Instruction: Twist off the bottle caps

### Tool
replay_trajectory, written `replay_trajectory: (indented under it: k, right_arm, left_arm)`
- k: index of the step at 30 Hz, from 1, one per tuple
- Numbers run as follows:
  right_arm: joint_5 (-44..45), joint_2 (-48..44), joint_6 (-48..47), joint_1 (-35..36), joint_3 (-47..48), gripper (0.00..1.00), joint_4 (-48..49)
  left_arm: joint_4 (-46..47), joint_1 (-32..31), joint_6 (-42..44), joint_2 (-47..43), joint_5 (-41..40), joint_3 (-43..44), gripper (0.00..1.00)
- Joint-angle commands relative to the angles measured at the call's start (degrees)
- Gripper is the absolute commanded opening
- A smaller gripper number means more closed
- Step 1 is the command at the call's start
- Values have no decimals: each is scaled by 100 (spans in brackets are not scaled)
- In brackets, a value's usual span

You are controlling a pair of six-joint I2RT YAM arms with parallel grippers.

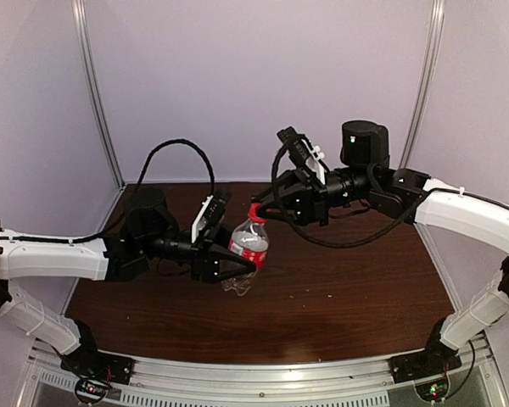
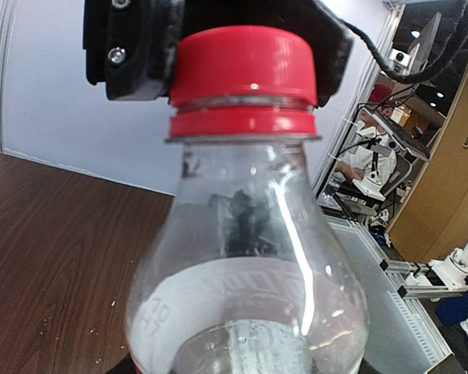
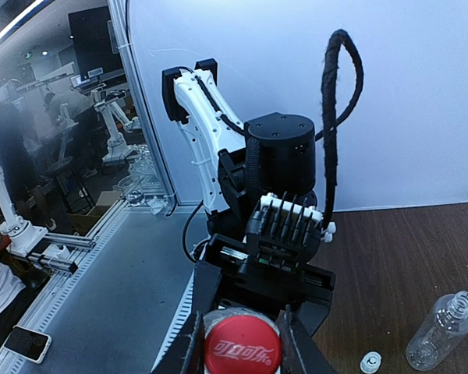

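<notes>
Two robot arms meeting over a dark wood-grain counter (image 1: 339,288). Left fingers (image 1: 234,270) pinched on the lower body of a clear red-label bottle (image 1: 248,244), tilted with its neck toward the right arm; unclear whether its base touches the counter. Band red and white, print too small to read from above. From the left wrist, only the pale back of the label through the plastic, lettering illegible. Right fingers (image 3: 300,351) closed on either side of the red cap (image 3: 242,351), seated on the neck. On the cap top, white Chinese characters in Coca-Cola's script. Elsewhere on the counter, a plain bottle (image 3: 441,331) standing upright, neck open, a white cap (image 3: 370,362) near it.
</notes>
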Motion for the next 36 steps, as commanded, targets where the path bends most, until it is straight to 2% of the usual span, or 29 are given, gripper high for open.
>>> replay_trajectory:
  k: [1, 5, 8, 12, 14, 19, 24, 30, 36]
  right_arm:
    - [-8, 123, -33, -70, 3, 18, -2]
    - [230, 83, 233, -70, -3, 24, 82]
    - [519, -32, 392, -70, -86, 39, 136]
    - [943, -188, 574, -64, -104, 68, 64]
    - [1097, -296, 618, -61, -170, 77, 55]
    - [1423, -623, 868, -53, -284, 80, 72]
    - [2159, -843, 1425, -53, -285, 80, 24]
    - [3377, -731, 2163, -16, -68, 81, -315]
    - [3759, -456, 2365, 150, 99, 81, -394]
  left_arm:
    - [713, -116, 45, -171, 412, 50, 42]
    - [552, -119, 125, -154, 223, 90, 42]
    - [469, -120, 204, -124, 48, 100, 42]
    - [313, -113, 295, -140, -252, 101, 42]
    - [249, -119, 370, -113, -437, 100, 42]
    - [34, -114, 410, -123, -886, 126, 43]
    - [-445, -115, 485, -143, -1580, 310, 42]
    - [-854, -128, 520, -128, -2398, 497, 43]
    - [-1042, -144, 505, -84, -2811, 584, 43]
